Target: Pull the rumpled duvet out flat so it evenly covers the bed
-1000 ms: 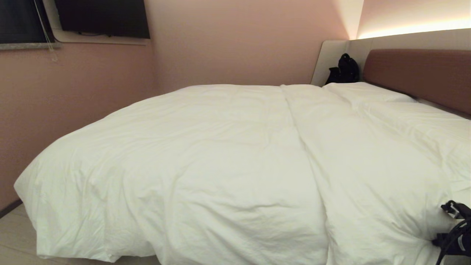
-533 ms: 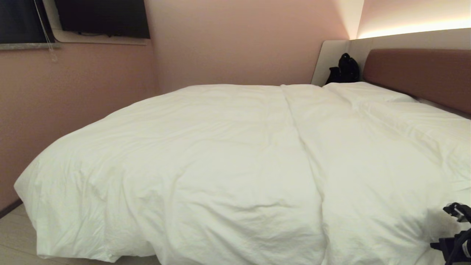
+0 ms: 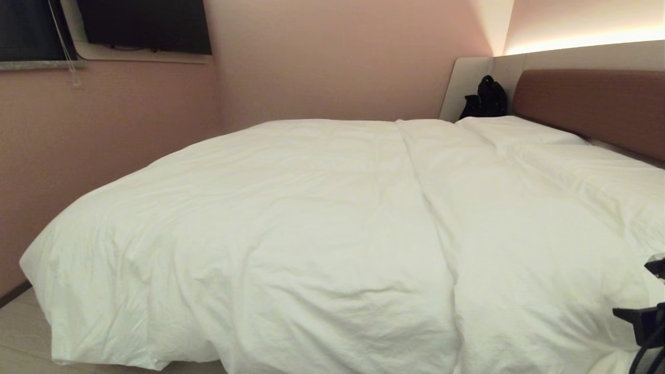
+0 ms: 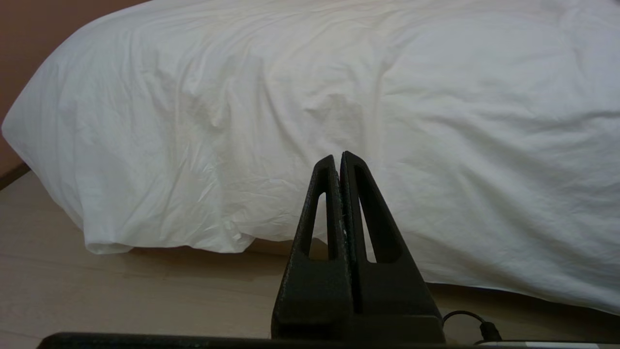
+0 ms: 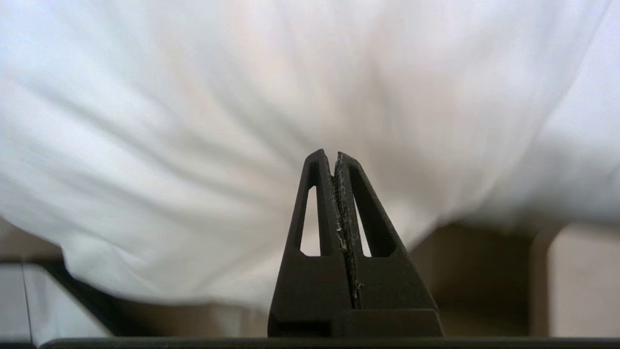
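Right, starting at your far left, a dark screen [image 3: 145,26] is hanging high on the pink wall [image 3: 332,57], and a strip of pale floor [image 3: 21,337] is showing below the bed's near left corner. You are looking at the duvet [image 3: 311,234] lying spread over nearly the whole bed [image 3: 592,104], its left edge drooping over the side and hanging close to the floor, soft creases running across its top. The left gripper [image 4: 337,157] is sitting low beside that hanging edge, pointing at it without touching, its two fingers pressed together with nothing between them. Moving toward the middle, a long fold line is running down the duvet from the far side to the near edge. Further right, a white pillow [image 3: 519,130] is lying at the head end beside the brown padded headboard [image 3: 592,104], and a black bag [image 3: 486,98] is resting against the light grey panel [image 3: 467,83] just behind it. At your far right, the right arm is showing only as dark parts at the picture's edge, near the duvet's near right corner. The right gripper [image 5: 334,157] is pointing at the duvet's draped side, clenched tight and holding no cloth.
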### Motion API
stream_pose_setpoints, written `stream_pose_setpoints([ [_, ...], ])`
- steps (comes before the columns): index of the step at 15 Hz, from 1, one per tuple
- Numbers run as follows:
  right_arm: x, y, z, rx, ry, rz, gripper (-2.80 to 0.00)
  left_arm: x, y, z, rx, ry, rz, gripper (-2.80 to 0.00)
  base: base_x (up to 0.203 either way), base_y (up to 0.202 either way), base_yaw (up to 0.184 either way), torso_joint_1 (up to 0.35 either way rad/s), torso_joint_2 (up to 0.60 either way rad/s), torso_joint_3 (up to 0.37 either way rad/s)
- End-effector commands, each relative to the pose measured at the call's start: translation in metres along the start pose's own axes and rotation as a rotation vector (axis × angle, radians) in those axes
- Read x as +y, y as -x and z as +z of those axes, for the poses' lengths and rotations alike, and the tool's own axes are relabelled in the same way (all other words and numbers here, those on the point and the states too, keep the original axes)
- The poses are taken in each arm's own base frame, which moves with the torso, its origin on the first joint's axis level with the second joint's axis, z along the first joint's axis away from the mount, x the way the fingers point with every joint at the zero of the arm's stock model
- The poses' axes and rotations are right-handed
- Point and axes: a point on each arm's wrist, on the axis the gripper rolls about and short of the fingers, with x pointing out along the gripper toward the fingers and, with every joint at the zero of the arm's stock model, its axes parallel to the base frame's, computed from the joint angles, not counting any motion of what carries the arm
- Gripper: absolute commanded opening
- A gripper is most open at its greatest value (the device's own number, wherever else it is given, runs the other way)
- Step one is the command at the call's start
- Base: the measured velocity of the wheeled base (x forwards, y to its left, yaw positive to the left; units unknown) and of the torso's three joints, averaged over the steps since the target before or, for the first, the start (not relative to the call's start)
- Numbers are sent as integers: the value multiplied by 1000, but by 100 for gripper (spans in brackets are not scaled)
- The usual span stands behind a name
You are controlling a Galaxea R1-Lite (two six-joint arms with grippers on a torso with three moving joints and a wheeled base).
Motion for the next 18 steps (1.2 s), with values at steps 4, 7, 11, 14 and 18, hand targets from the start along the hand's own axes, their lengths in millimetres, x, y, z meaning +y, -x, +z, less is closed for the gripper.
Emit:
stream_pose_setpoints([
  [4,47,44,52,-84,-413,-139,-280,0,0,0,0,0,0,-280,0,0,0,0,0,0],
  [7,58,58,53,126,-608,-246,-280,0,0,0,0,0,0,-280,0,0,0,0,0,0],
  [11,70,97,44,334,-672,-275,-280,0,0,0,0,0,0,-280,0,0,0,0,0,0],
  [14,82,104,31,511,-622,-227,-280,0,0,0,0,0,0,-280,0,0,0,0,0,0],
  [18,95,132,8,782,-478,-24,-280,0,0,0,0,0,0,-280,0,0,0,0,0,0],
])
